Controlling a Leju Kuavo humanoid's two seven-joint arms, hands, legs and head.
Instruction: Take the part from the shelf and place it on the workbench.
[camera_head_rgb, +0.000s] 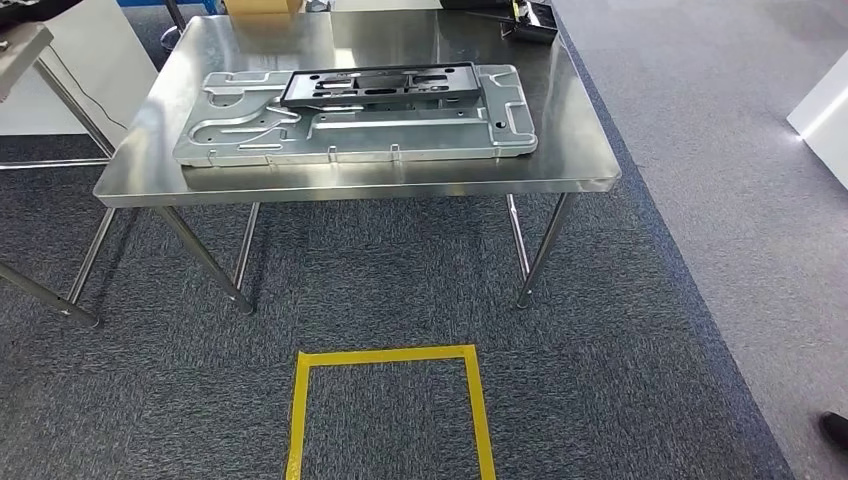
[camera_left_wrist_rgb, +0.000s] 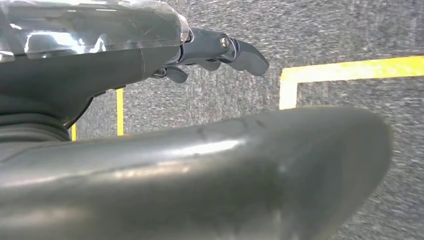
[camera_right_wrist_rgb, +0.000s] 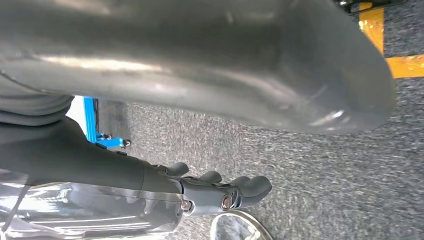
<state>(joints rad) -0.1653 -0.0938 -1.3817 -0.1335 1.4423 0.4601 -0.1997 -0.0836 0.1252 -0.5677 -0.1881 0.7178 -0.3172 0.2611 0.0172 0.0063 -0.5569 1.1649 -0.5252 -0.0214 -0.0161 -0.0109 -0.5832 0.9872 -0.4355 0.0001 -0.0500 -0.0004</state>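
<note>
1. Steel workbench (camera_head_rgb: 560, 150) ahead on grey carpet (camera_head_rgb: 620, 380); yellow tape square (camera_head_rgb: 390, 356) marked on floor in front of it.
2. Large stamped metal panel (camera_head_rgb: 400, 135) flat on bench top; black part (camera_head_rgb: 380, 84) lying on panel, toward far edge.
3. Small black tray (camera_head_rgb: 535, 25) at far right bench corner; contents not discernible.
4. White furniture at left and right margins; dark shoe (camera_head_rgb: 836, 428) at lower right.
5. Left hand (camera_left_wrist_rgb: 220, 52) hanging over carpet, fingers loosely extended, grasping nothing.
6. Right hand (camera_right_wrist_rgb: 225, 192) likewise released, fingers apart, nothing in it.
</note>
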